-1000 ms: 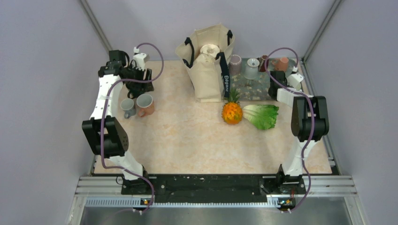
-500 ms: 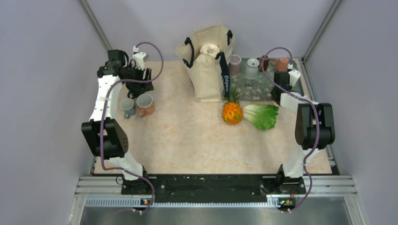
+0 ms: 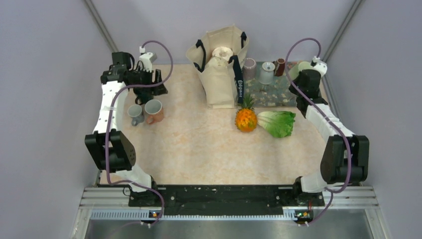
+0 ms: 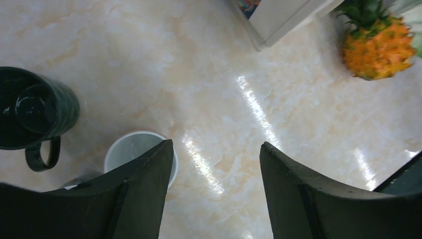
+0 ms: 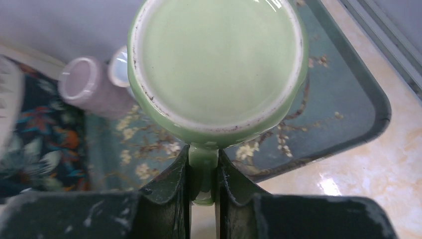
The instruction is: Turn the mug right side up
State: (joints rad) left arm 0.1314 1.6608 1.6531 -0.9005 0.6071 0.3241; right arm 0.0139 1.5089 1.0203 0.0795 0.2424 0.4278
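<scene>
Right wrist | green mug (image 5: 217, 64) handle clamped in right claw (image 5: 203, 169)

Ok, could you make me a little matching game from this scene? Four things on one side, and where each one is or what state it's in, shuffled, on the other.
Things:
1. green mug
2. pineapple
3. left gripper
4. tote bag

Places or states:
A. open, holding nothing
B. stands at the back, left of the tray
C. pinched by its handle in the right gripper
D. next to the lettuce

Pairs: 1-C, 2-D, 3-A, 4-B.
</scene>
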